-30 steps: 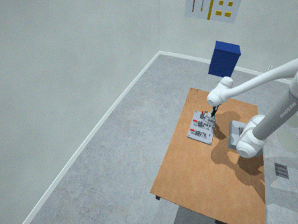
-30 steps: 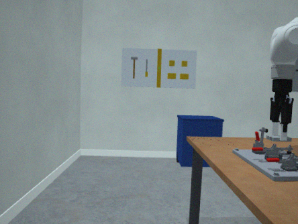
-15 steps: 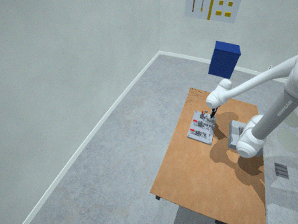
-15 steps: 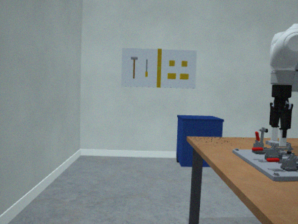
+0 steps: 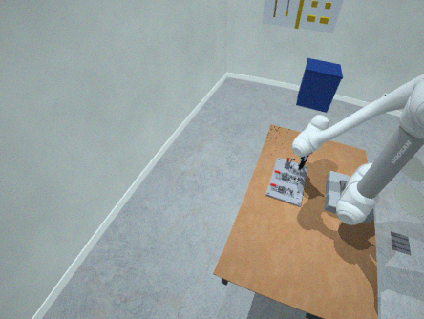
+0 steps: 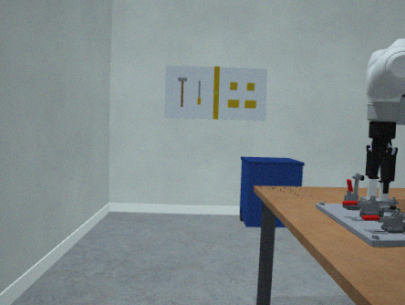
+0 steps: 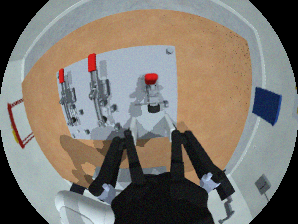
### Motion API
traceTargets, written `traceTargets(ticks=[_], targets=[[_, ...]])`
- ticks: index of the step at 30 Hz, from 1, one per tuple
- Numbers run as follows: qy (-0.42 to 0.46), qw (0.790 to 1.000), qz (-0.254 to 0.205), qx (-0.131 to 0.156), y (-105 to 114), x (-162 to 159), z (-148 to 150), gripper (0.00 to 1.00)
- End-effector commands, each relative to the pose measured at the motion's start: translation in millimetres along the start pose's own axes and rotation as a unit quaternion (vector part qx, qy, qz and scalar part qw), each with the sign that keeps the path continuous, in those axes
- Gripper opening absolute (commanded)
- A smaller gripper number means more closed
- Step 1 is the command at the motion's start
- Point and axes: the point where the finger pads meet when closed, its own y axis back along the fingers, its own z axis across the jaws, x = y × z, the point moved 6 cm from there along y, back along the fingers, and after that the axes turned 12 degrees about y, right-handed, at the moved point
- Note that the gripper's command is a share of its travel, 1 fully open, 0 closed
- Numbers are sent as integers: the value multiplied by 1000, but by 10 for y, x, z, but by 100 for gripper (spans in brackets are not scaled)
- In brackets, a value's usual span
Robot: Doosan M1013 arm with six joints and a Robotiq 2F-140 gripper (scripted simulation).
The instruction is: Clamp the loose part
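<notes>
A grey fixture plate [image 5: 286, 181] lies on the wooden table and also shows in the exterior view [image 6: 365, 219] and the wrist view [image 7: 113, 96]. It carries three clamps with red handles. Two clamps [image 7: 80, 92] lie at the left of the wrist view. The third clamp [image 7: 152, 90] stands open, its red handle raised [image 6: 350, 184]. My gripper [image 7: 150, 120] [image 5: 302, 164] hangs just above this third nest, shut on a small grey part [image 7: 152, 123]. The part sits low over the nest, close to the clamp. I cannot tell whether it touches the pads.
A blue bin [image 5: 319, 85] stands on the floor beyond the table's far end. The robot's grey base block [image 5: 336, 191] sits on the table to the right of the fixture. The table's far edge [image 6: 274, 189] is close to the fixture.
</notes>
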Motion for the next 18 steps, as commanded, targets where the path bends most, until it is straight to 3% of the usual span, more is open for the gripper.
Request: traceTargets(ticks=[1,18], targets=[[0,1000,0,0,-20,1,0,10],[0,1000,0,0,-49,2,0,10]])
